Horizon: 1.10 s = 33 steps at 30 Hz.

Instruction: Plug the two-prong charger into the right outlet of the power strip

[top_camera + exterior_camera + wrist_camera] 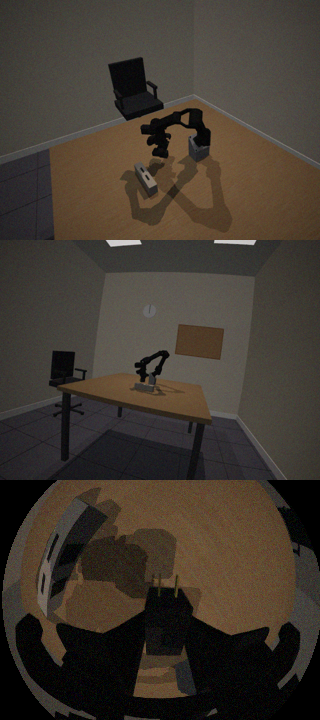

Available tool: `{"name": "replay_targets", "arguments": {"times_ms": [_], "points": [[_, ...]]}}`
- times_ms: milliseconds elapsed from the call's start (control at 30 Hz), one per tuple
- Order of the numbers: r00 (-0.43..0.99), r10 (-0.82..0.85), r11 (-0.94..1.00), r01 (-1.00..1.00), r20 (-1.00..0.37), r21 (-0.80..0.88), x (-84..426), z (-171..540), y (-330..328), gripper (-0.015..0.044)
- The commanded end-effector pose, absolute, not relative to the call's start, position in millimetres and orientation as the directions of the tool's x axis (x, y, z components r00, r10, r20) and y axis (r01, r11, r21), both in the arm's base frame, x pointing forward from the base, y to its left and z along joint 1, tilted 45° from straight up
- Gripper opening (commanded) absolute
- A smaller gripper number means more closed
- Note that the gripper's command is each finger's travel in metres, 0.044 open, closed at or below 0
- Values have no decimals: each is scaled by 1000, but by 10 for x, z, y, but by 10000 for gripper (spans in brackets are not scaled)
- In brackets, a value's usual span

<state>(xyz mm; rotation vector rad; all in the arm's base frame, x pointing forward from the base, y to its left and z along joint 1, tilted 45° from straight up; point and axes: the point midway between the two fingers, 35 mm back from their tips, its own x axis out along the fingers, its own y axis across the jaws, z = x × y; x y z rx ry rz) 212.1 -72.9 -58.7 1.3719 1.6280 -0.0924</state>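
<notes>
A grey power strip with two dark outlets lies on the wooden table; it also shows in the exterior view and at the left edge of the wrist view. My gripper hangs above the table, just behind and right of the strip, and is shut on the dark two-prong charger. In the wrist view the charger sits between my fingers with its two thin prongs pointing away from the camera, toward the table. The charger's body is hard to tell from the fingers in the top and exterior views.
The arm's grey base block stands on the table right of the gripper. A black office chair stands beyond the table's far edge. The table's edges run close behind the arm.
</notes>
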Motion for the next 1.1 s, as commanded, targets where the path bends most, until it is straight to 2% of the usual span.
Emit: {"name": "replay_targets", "arguments": {"times_ms": [0,933,1067], "points": [[103,713,422,727,-694,542,2192,-580,-681,0],[86,696,697,156,-712,700,2577,-543,-296,0],[86,696,697,153,-713,700,2598,-541,-299,0]]}}
